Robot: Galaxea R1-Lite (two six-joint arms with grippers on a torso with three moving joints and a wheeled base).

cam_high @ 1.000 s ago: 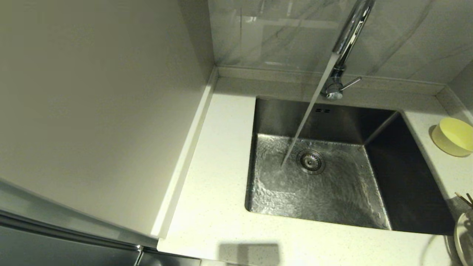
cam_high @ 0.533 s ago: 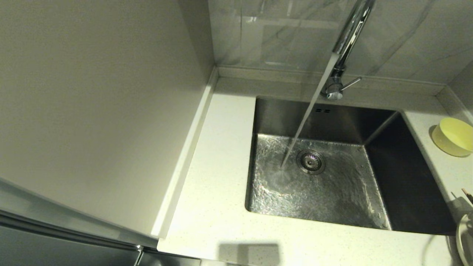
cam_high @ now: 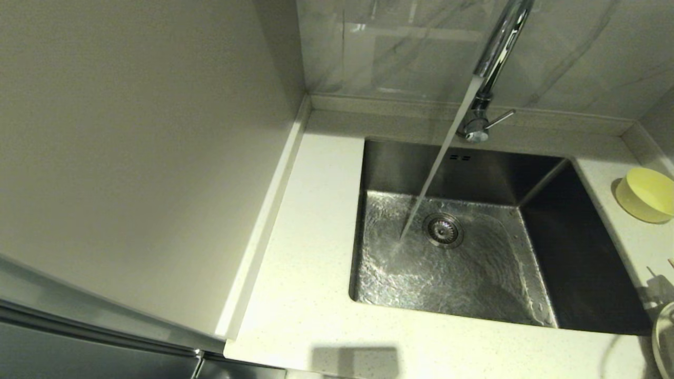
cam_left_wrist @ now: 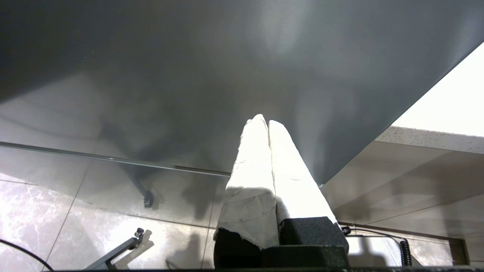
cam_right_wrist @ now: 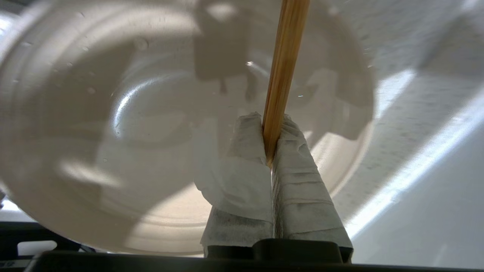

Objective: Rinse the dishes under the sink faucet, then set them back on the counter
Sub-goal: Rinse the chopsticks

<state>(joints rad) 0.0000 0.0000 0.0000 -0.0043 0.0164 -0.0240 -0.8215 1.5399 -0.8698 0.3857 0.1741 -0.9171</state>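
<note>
Water running, my right claw has the chopsticks.
Left claw (cam_left_wrist: 264, 122) parked, pressed together, holding nothing; faucet (cam_high: 492, 63) pours into the sink (cam_high: 579, 252); bowl (cam_high: 646, 195) sits on the bench (cam_high: 310, 263); right claw (cam_right_wrist: 269, 130) pinches chopsticks (cam_right_wrist: 283, 68) over the plate (cam_right_wrist: 75, 151).
</note>
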